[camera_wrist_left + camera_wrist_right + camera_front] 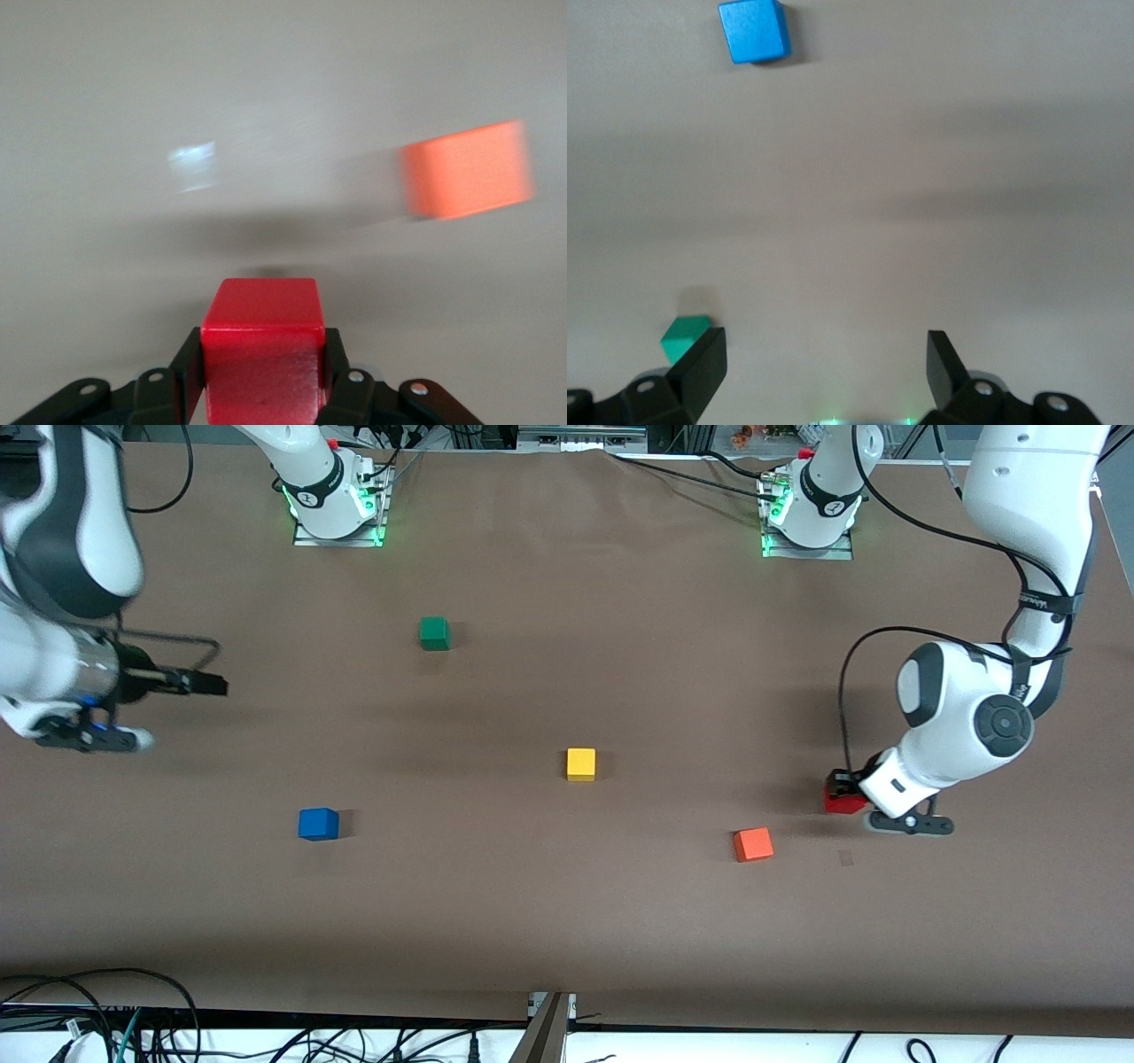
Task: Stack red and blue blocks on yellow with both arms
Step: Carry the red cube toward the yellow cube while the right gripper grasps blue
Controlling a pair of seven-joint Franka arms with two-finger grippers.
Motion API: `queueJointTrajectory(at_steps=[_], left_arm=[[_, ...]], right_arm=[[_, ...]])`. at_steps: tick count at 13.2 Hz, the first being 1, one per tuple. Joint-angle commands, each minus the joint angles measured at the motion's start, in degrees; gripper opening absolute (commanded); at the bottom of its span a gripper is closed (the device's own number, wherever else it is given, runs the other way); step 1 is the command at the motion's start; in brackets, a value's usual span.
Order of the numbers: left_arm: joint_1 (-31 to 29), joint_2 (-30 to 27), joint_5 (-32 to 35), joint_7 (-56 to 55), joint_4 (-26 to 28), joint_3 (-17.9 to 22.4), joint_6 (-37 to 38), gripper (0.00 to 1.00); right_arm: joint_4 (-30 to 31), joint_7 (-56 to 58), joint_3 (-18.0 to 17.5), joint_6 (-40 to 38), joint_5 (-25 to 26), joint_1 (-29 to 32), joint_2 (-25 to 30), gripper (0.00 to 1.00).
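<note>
Two white arms work over one brown table (pixel 567 921). Five cubes – one of each colour. The left gripper (pixel 846 790) clamps the red block (pixel 839 801) toward the left arm's end from the yellow cube (pixel 581 763). The right gripper (pixel 826 359) hangs spread wide at the right arm's end. The blue block (pixel 318 824) lies nearer the camera than yellow, like the orange cube (pixel 753 844) – the green cube (pixel 434 633) lies farther.

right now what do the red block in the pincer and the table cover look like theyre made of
Red block, clamped in the left pincer: looks like painted wood or hard plastic; flat faces, crisp edges, a soft sheen on its near face. Which one, the look leaves open.
Table cover: seems matte brown paper or thin fabric; no glare, and a faint wavy edge near the arm bases. The right pincer waits open.
</note>
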State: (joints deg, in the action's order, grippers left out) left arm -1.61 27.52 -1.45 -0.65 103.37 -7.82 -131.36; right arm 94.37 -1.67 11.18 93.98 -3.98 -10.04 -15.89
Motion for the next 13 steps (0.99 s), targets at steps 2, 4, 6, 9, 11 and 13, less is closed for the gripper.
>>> queueJointTrajectory(at_steps=[2, 4, 6, 9, 11, 13], left_arm=[[5.36, -0.18, -0.30, -8.99, -7.29, -3.25, 6.11, 0.00], [12.56, 0.86, -0.13, -19.16, -9.05, -3.17, 6.56, 0.00], [19.60, 5.16, -0.13, -24.65, -13.87, -2.82, 6.56, 0.00], [25.68, 10.09, -0.30, -25.54, -19.68, -2.64, 6.56, 0.00], [28.49, 11.94, -0.22, -28.95, -21.10, -2.55, 6.56, 0.00], [31.66, 14.57, -0.22, -32.65, -24.24, -1.50, 6.73, 0.00]], right_arm=[[-0.86, 0.71, 0.25, 7.42, -0.24, -2.87, -6.16, 1.00], [2.11, 2.10, 0.24, 15.31, -0.23, -4.80, -7.13, 1.00], [7.29, 3.68, 0.25, 24.01, -0.06, -5.51, -7.58, 1.00], [13.28, 5.97, 0.16, 38.42, -0.85, -4.90, -9.23, 1.00], [13.21, 6.07, 0.25, 42.33, -3.03, -4.90, -11.35, 1.00], [12.86, 6.07, 0.25, 44.61, -8.64, -4.90, -12.06, 1.00]])
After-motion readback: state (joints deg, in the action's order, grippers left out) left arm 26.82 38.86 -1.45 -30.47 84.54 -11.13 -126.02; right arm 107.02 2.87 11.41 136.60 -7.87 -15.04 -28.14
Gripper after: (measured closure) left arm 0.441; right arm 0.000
